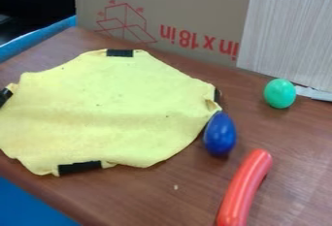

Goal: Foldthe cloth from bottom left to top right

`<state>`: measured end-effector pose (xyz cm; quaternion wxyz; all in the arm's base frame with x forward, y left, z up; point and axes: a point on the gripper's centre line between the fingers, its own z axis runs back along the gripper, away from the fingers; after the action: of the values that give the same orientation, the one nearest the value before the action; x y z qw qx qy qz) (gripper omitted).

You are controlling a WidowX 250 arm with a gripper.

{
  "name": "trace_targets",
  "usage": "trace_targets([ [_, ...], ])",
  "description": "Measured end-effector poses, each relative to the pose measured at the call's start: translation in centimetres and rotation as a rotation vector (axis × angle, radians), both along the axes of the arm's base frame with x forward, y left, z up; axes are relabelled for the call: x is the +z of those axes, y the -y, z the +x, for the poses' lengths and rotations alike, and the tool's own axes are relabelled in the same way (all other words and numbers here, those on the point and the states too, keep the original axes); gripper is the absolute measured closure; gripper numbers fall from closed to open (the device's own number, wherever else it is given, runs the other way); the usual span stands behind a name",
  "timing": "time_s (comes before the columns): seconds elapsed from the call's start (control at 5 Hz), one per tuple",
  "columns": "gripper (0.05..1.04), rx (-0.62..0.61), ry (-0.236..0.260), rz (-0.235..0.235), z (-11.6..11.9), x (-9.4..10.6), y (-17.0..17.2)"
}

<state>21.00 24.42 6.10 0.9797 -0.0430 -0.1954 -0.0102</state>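
1 red sausage-shaped toy (241,191): near right on the brown wood-grain surface (146,196), curved, its near end cut off by the view's edge.
1 pale crumb (175,187): between the red toy and the cloth.
Yellow cloth (107,113): left and middle of the surface, spread out mostly flat, with low wrinkles and a small curl at the right corner.
4 black strips (79,167): along the cloth's near, left, right and far edges.
Blue egg-shaped toy (220,134): at the cloth's right edge.
Green round toy (280,93): farther right, apart from the cloth.
Cardboard box (188,7): behind, red print, beside a pale wood-grain panel (285,31).
Tool: cannot tell whether spread or pressed together.
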Motion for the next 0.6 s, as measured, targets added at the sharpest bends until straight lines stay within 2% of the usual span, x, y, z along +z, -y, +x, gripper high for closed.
trace_targets([
  [0.2, 0.915, -0.027, -0.032, -0.041, -0.1, 0.1, 0.0],
  [0.4, 1.014, -0.071, -0.068, -0.095, -0.6, 0.5, 1.2],
  [0.6, 1.029, -0.107, -0.052, -0.124, -0.2, 3.0, 3.1],
])
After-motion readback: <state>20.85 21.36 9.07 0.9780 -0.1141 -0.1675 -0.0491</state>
